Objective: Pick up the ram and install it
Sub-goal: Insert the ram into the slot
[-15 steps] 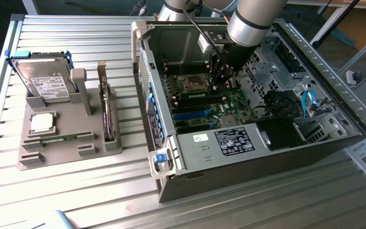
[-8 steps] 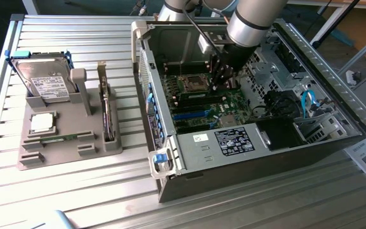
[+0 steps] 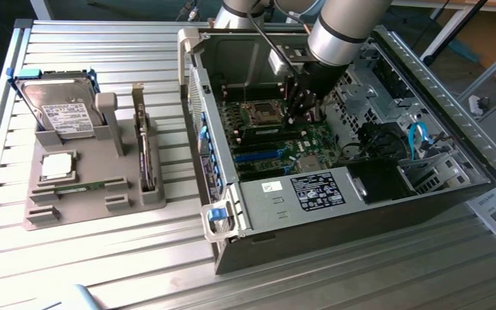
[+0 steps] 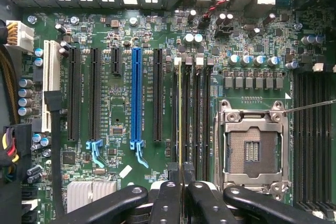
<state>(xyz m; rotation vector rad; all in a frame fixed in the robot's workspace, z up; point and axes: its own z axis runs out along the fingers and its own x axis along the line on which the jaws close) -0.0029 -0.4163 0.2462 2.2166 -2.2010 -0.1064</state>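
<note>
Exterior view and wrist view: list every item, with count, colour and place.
table: one, silver slats, under everything.
tray: one, grey, exterior view's left.
hard drive: one, silver, white label, upright at the tray's back.
processor: one, silver, flat in the tray.
computer case: one, dark grey, open, exterior view's right.
motherboard: one, green, inside the case.
processor socket: one, silver, empty, on the motherboard.
blue slot: one, blue, on the motherboard.
ram: two, greenish, one edge-on along a memory slot, one in the tray.
arm: one, grey, reaching into the case.
claw: one, black, shut on the ram at the memory slot.
</note>
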